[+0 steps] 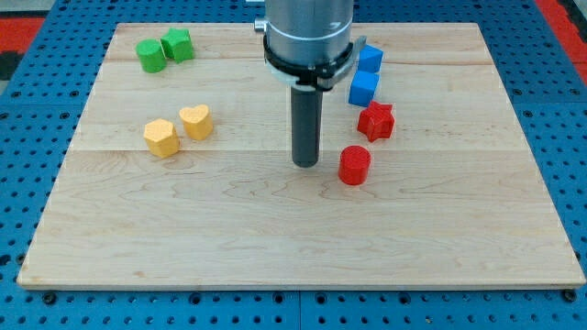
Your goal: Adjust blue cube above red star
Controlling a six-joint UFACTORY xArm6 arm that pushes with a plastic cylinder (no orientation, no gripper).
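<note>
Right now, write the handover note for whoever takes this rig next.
Tool: my tip is down on the board, left of the red cylinder, touching no block.
Job's things: the blue cube sits just above the red star, slightly to the view's left of it, near or touching. A second blue block lies above the cube.
Done: cube is roughly in place above the star.
Left: a small nudge toward the view's right, if closer alignment is wanted.

Right of my dark tip [305, 164]: red cylinder [354, 166], red star [376, 121], blue cube [364, 89]. Left: yellow heart [196, 121], green blocks [165, 49].
</note>
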